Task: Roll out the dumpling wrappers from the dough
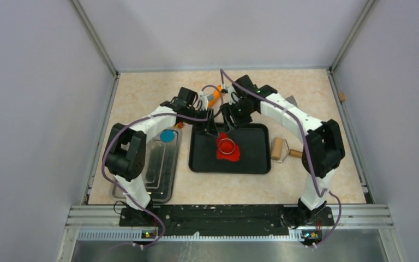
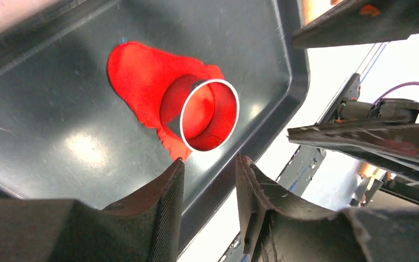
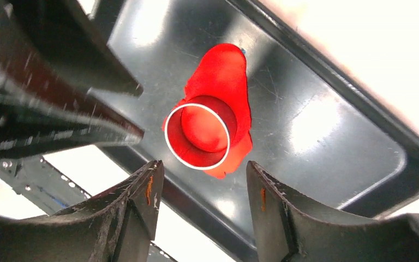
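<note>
From high behind its near edge we look down over the whole table (image 1: 142,98). Our two wrist cameras hang close above the black tray (image 2: 43,98); all three views share the dough (image 3: 223,71).

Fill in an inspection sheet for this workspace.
Surface: beige table, no spills seen.
Job's things: flat red dough on the black tray, metal ring cutter standing on it; wooden roller right of the tray.
Clutter: blue disc on the silver tray; orange-handled tool at the far side.
Grippers: left gripper and right gripper both open, empty.
Cables: purple cable looping along each arm.
Surroundings: grey walls on three sides.
</note>
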`<state>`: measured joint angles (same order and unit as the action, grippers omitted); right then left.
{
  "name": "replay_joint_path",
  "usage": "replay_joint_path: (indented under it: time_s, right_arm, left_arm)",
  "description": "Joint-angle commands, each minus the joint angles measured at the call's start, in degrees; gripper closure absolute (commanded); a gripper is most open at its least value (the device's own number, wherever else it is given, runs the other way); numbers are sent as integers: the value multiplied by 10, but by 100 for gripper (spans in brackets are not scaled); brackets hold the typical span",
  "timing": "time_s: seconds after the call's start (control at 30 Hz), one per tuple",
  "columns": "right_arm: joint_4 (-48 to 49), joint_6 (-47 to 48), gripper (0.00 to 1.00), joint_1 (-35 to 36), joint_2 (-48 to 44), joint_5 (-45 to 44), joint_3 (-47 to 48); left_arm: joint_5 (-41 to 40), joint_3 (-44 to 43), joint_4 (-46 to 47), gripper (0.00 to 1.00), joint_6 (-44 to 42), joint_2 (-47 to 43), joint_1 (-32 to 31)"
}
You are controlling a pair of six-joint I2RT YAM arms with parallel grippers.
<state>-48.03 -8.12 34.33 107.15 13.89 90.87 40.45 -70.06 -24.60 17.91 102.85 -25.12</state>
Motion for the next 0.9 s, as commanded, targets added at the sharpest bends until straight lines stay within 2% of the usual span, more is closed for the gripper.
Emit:
replay_joint_path:
  time_s: [0.0,0.1,0.23,0.3,0.33,0.4,0.47,0.53,0.73,0.87]
  right_arm:
    - [-5,70,41,-31,-89,49,0]
    - [51,148,41,-56,-172,96,-73]
    - [272,334,40,-57,-369,187,-293]
    - [335,410,41,-41,-419,215,-369]
    - [323,463,45,-22,-419,213,-376]
    - [258,554,58,16,-379,204,-361]
    - [188,601,68,37,-309,191,-326]
    - [159,621,70,48,-266,176,-303]
    - [189,737,65,82,-243,130,-336]
    - [184,739,65,86,-209,125,-317]
  left_arm:
    - [35,-43,-54,56,-77,-16,14]
    - [46,-60,-68,54,-124,8,17]
    - [70,-105,-80,58,-188,53,13]
    - [70,-142,-109,60,-227,86,8]
    - [72,-156,-116,60,-236,97,5]
    - [68,-173,-118,58,-243,112,-1]
    - [55,-180,-117,58,-241,123,-7]
    - [46,-181,-113,58,-232,132,-10]
    - [57,-177,-101,64,-221,145,-14]
    - [60,-177,-99,64,-220,150,-20]
